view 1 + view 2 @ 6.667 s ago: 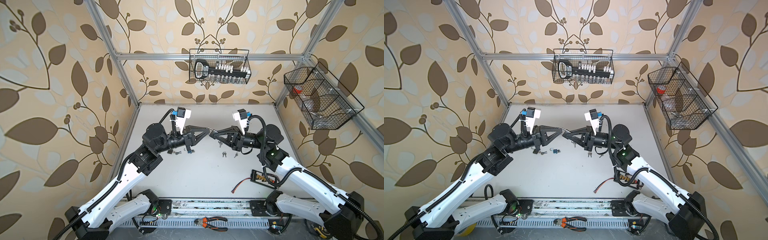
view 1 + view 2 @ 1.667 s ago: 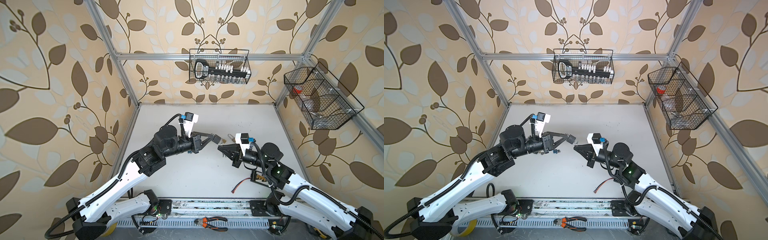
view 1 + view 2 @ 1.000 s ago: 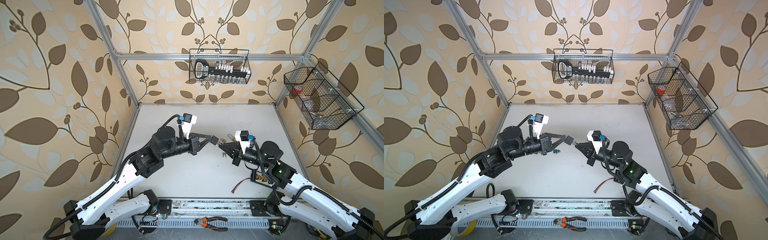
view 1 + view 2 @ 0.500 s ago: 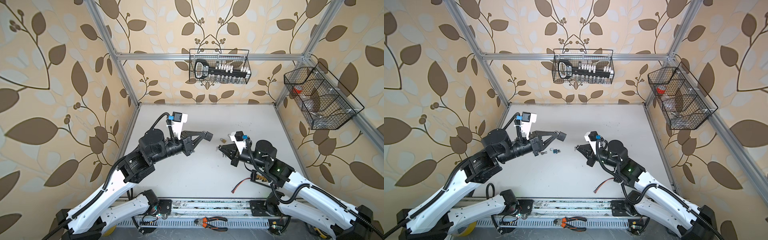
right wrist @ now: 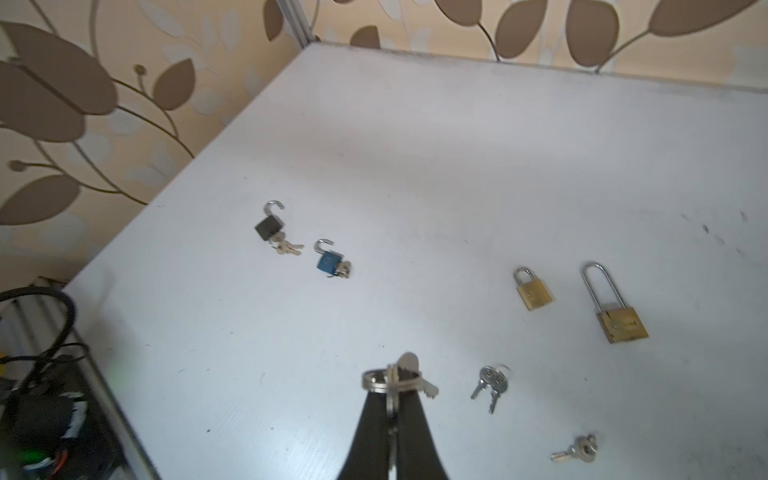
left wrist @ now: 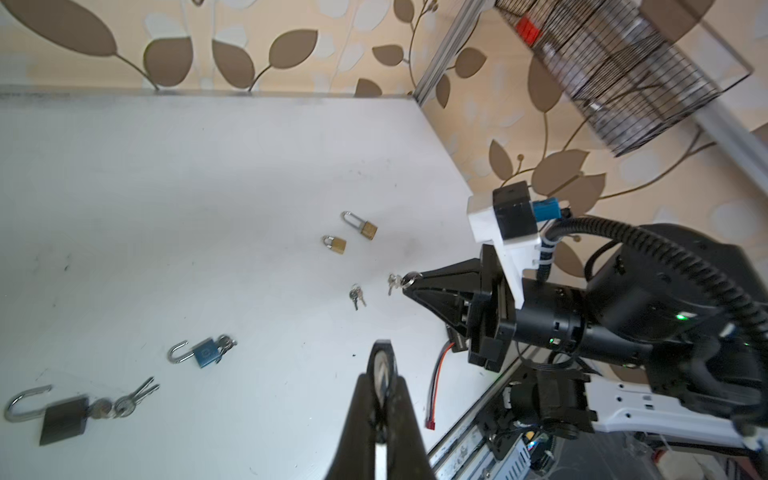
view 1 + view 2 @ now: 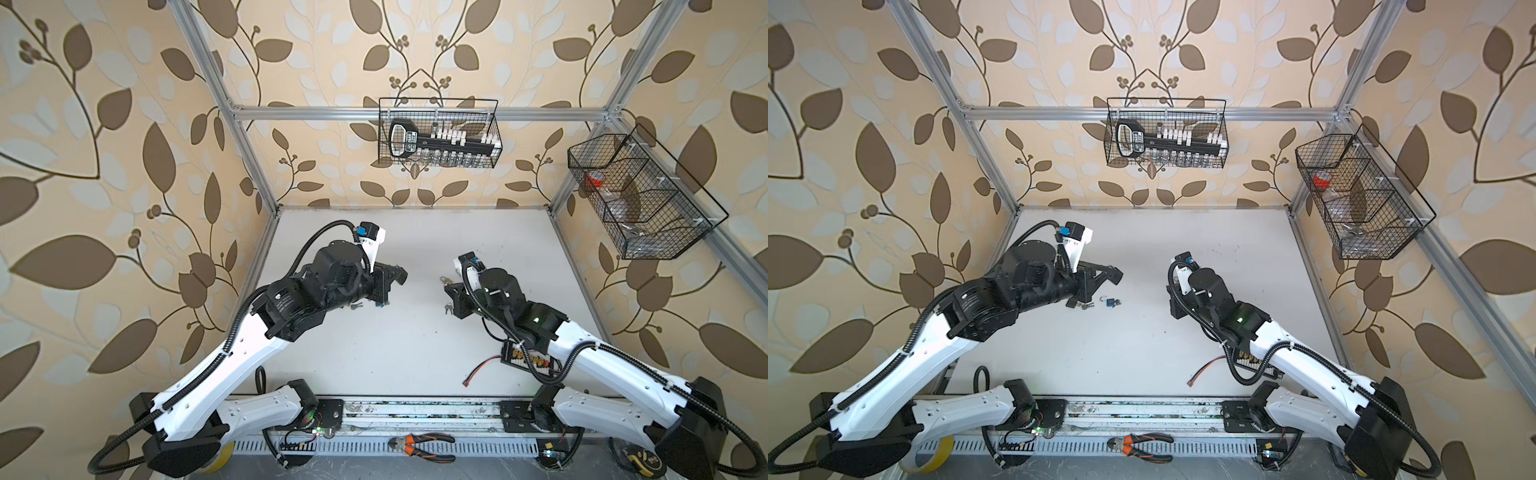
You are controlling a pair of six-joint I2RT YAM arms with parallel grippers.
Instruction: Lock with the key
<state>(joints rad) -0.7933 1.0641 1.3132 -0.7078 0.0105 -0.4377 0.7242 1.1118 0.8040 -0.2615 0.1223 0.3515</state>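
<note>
My right gripper [image 5: 392, 384] is shut on a ring of silver keys [image 5: 409, 374] and hangs well above the white table [image 5: 457, 145]. It also shows in the left wrist view, as the right gripper [image 6: 406, 281]. Two brass padlocks lie near it with shackles down: a small one [image 5: 532, 293] and a long-shackled one [image 5: 621, 324]. My left gripper [image 7: 400, 274] is shut and raised at mid-left, with a dark padlock in it. Below it lie a blue padlock [image 7: 1109, 302] and a black padlock [image 6: 62, 419], both with open shackles and keys in them.
Loose keys [image 5: 490, 384] and a single key [image 5: 577, 451] lie by the brass padlocks. A circuit board with a red wire [image 7: 524, 360] sits under the right arm. Wire baskets [image 7: 438, 133] hang on the back and right walls. Pliers [image 7: 420, 442] lie on the front rail.
The two gripper tips nearly met over the table's middle a second ago. They have drawn apart: the left arm back to the left, the right arm back to the right with the keys.
</note>
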